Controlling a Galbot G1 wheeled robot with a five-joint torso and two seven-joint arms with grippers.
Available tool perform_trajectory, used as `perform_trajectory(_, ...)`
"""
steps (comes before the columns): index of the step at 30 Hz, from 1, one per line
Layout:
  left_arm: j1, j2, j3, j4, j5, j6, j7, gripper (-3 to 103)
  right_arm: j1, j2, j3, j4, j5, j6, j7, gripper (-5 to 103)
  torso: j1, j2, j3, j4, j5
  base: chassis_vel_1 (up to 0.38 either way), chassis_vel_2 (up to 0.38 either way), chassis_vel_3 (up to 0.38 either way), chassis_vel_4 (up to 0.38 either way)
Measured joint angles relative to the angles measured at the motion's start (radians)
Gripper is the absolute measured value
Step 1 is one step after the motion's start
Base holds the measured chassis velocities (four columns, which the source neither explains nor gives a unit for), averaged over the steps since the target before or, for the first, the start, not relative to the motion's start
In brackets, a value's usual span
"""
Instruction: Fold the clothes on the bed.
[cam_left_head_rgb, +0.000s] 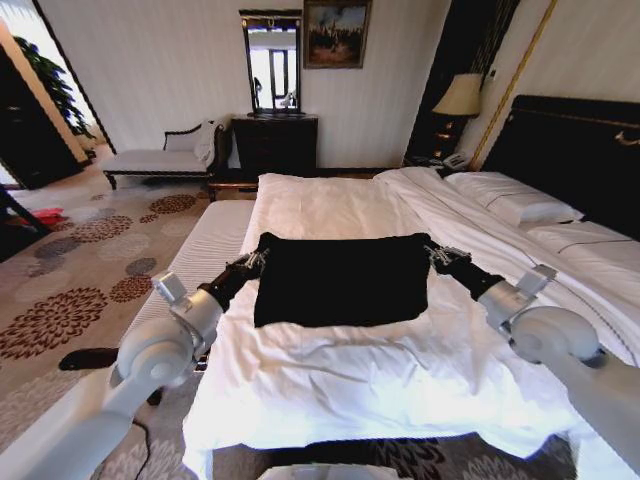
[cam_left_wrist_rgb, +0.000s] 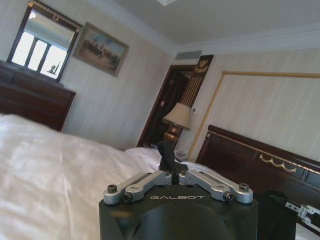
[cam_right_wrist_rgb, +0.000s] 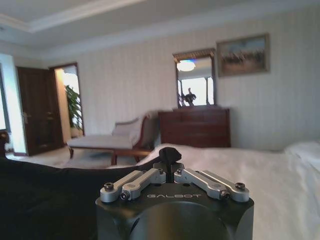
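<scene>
- Black T-shirt (cam_left_head_rgb: 342, 278) is hanging from both tools over the white bed (cam_left_head_rgb: 330, 370), already looking like a folded rectangle, about over the middle of the duvet.
- Left tool (cam_left_head_rgb: 252, 263) is sitting at the left upper corner of the shirt, and right tool (cam_left_head_rgb: 441, 256) is at the right upper corner.
- Both tools are showing their fingers drawn together to a narrow tip in the wrist views; they are pinching the fabric.
- In my judgement, the soft fabric is risking to slip out of one tool if the two arms are not moving evenly, and then the fold is getting crooked.
- White duvet under the shirt is also risking to be caught together with the fabric.
</scene>
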Motion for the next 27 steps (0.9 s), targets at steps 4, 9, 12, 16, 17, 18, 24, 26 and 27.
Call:
perform_trajectory(4,0.089,-0.023,-0.020,-0.007,0.027,0.000,-0.002,1,-0.065,0.000,0.034,0.034,0.016,-0.055,0.052,2,0.000,0.000,0.000,0.0003,-0.0002,0.000,0.000,0.000,0.000)
perform_trajectory(9,0.118,-0.076,0.024,0.076,0.056,0.002,-0.010,1,-0.041,0.003,-0.026,0.002,0.036,-0.118,0.120,2,0.000,0.000,0.000,0.0003,-0.0001,0.000,0.000,0.000,0.000)
perform_trajectory(12,0.076,-0.103,0.059,0.158,0.057,0.003,-0.010,1,0.025,0.001,-0.115,-0.062,0.046,-0.122,0.127,2,0.000,0.000,0.000,0.0000,-0.0003,0.000,0.000,0.000,0.000)
perform_trajectory(16,0.007,-0.132,0.110,0.308,0.069,0.006,0.024,1,0.153,-0.002,-0.269,-0.198,0.053,-0.104,0.109,2,0.000,0.000,0.000,0.0002,-0.0003,0.000,0.000,0.000,0.000)
perform_trajectory(17,-0.004,-0.136,0.118,0.328,0.072,0.006,0.032,1,0.171,-0.002,-0.291,-0.217,0.050,-0.099,0.101,2,0.000,0.000,0.000,0.0002,-0.0002,0.000,0.000,0.000,0.000)
perform_trajectory(18,-0.032,-0.142,0.142,0.374,0.080,0.006,0.048,1,0.232,0.001,-0.351,-0.268,0.039,-0.085,0.079,2,0.000,0.000,0.000,0.0000,0.0002,0.000,0.000,0.000,0.000)
perform_trajectory(24,-0.164,-0.217,0.242,0.541,0.131,0.004,0.090,1,0.467,0.058,-0.592,-0.452,0.011,-0.040,0.037,2,0.000,0.000,0.000,0.0007,-0.0003,0.000,0.000,0.000,0.000)
perform_trajectory(26,-0.196,-0.234,0.263,0.577,0.140,0.003,0.097,1,0.504,0.070,-0.634,-0.486,0.007,-0.033,0.031,2,0.000,0.000,0.000,0.0005,-0.0003,0.000,0.000,0.000,0.000)
perform_trajectory(27,-0.231,-0.250,0.282,0.614,0.149,0.001,0.103,1,0.540,0.082,-0.672,-0.518,0.004,-0.026,0.023,2,0.000,0.000,0.000,0.0000,0.0000,0.000,0.000,0.000,0.000)
